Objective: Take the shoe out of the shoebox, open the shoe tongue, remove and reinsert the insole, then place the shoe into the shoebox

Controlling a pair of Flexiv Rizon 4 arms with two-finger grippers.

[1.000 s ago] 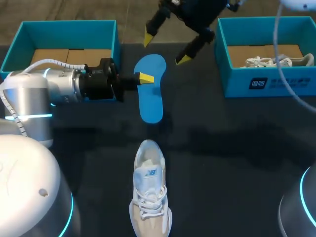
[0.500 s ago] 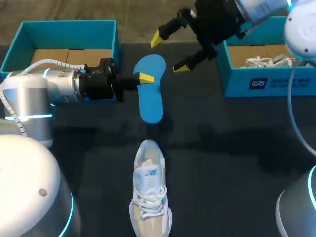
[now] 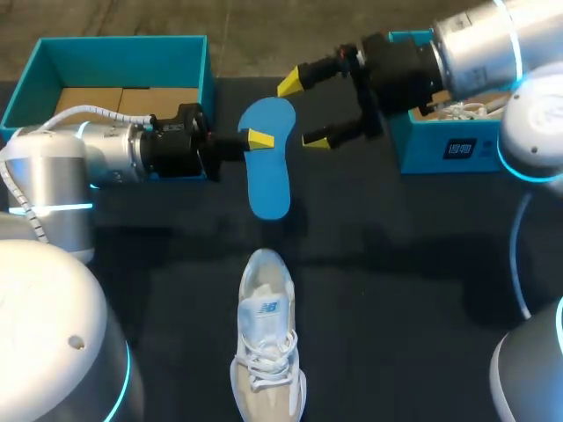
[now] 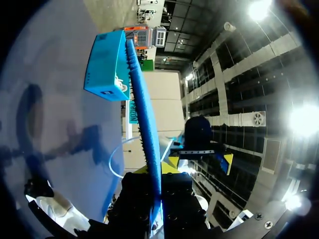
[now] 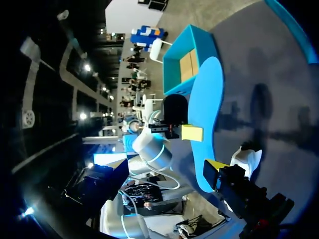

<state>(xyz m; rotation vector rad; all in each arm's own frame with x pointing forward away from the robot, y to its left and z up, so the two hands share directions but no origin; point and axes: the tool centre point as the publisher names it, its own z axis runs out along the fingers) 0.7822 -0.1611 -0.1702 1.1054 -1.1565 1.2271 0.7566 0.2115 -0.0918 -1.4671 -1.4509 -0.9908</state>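
Dark table (image 3: 413,264) seen from the head view: left gripper (image 3: 258,139) pinches the flat blue foam insole (image 3: 269,180) at upper centre. Right gripper (image 3: 303,112) is spread wide just beside it; the white lace-up shoe (image 3: 266,343) lies at lower centre

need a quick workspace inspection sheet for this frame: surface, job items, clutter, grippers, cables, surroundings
Surface: dark table, only shadows on it.
Job's things: blue insole out of the shoe; white shoe upright, heel towards the insole; left shoebox empty, cardboard floor; right shoebox holds a second laced shoe.
Clutter: nothing seen.
Grippers: left gripper shut on the insole's edge; right gripper open beside the insole, no contact seen.
Cables: white hose along the left arm, clear of the insole.
Surroundings: hall with people, chairs and ceiling lights.
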